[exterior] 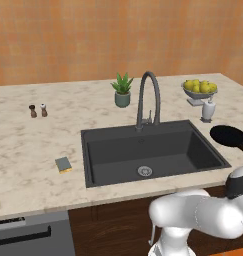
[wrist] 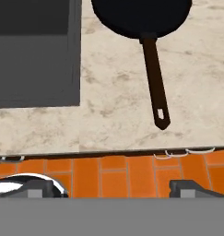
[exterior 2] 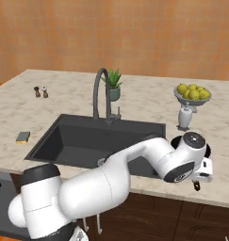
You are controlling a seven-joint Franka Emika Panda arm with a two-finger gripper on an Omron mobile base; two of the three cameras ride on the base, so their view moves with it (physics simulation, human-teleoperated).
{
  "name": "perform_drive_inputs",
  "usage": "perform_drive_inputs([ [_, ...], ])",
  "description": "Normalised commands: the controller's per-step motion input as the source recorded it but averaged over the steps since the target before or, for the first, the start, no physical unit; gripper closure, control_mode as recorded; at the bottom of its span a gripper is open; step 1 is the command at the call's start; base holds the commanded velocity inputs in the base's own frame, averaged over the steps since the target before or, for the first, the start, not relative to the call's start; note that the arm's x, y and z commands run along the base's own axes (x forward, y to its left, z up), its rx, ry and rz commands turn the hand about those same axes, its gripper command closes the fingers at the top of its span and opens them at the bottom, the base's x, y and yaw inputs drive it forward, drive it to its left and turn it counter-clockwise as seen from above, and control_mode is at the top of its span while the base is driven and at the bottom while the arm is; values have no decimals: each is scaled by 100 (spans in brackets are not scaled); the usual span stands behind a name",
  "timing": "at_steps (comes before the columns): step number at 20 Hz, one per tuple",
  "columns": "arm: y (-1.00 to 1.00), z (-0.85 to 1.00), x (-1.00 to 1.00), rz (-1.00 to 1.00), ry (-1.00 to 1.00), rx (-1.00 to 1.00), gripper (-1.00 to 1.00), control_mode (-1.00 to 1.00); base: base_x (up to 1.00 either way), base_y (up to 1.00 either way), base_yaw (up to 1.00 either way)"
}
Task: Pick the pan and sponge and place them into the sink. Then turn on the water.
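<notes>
The black pan (exterior: 229, 136) lies on the counter just right of the sink (exterior: 153, 150), its handle (wrist: 155, 78) pointing toward the counter's front edge. My gripper (wrist: 114, 188) is open and holds nothing. It hovers past that front edge, over the orange floor, a short way in front of the handle's tip. In the right base view the gripper (exterior 2: 197, 182) hangs at the counter edge and the hand covers most of the pan. The green and yellow sponge (exterior: 63, 164) sits on the counter left of the sink. The arched faucet (exterior: 148, 100) stands behind the basin, no water running.
A white soap dispenser (exterior: 208, 110) and a bowl of lemons (exterior: 199, 87) stand behind the pan. A potted plant (exterior: 122, 90) is beside the faucet, two shakers (exterior: 38, 110) at the far left. The marble counter (exterior: 33, 145) ends in a front edge (wrist: 109, 150).
</notes>
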Motion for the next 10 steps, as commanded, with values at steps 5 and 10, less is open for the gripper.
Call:
perform_drive_inputs([
  [5, -27, -30, 12, 0, 5, 0, -100, -100, 0, 0, 0],
  [10, -4, -25, 32, 0, 0, 0, -100, -100, 0, 0, 0],
])
